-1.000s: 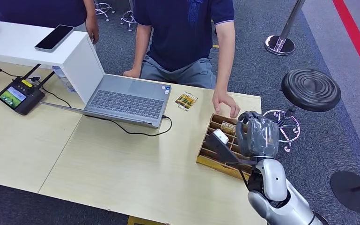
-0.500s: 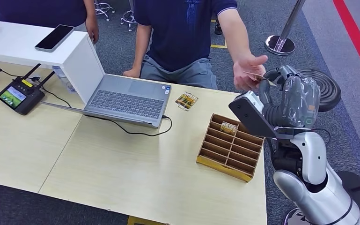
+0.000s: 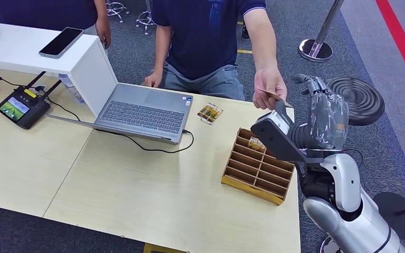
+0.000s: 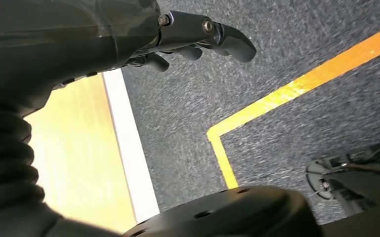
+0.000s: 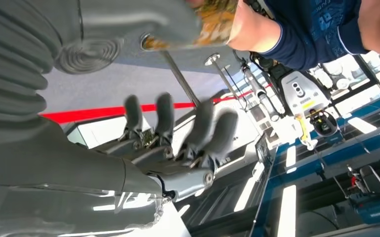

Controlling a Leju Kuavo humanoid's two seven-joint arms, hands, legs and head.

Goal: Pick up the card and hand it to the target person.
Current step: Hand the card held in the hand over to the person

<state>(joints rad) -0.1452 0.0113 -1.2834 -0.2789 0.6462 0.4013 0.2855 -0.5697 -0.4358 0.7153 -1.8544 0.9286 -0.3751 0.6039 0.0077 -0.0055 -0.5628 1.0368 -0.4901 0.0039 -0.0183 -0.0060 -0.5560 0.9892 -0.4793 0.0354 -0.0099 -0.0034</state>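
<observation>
The card [image 3: 269, 94] sits in the right part of the head view, pinched in a person's hand [image 3: 269, 84] that reaches down from the upper middle of the frame. It is a thin brownish sliver, seen nearly edge-on, just above and left of the right robot hand [image 3: 316, 100]. In the right wrist view the card [image 5: 216, 19] shows at the top of the frame as a blurred yellow-brown patch against the robot's thumb, with the person's arm beside it. Whether the thumb touches the card cannot be told.

The right robot hand is raised beside the person's hand, its dark fingers [image 5: 202, 126] spread apart and extended, holding nothing. The left robot hand [image 4: 197, 37] appears in the left wrist view above grey carpet with a yellow floor line [image 4: 296, 89]; its fingers are loosely curled with nothing in them.

Below the raised arm, at the right end of the table [image 3: 137, 190], stands a wooden slotted tray [image 3: 258, 166] with a small printed packet [image 3: 256, 143] in one upper slot. Another small packet [image 3: 209, 113] lies on the table left of it. An open laptop [image 3: 142, 112] is in the upper middle, leaning by a white box [image 3: 31, 52] that carries a phone [image 3: 61, 42]. A black handheld device [image 3: 22, 108] lies at the left. A black stool [image 3: 357, 99] stands on the carpet at the right.
</observation>
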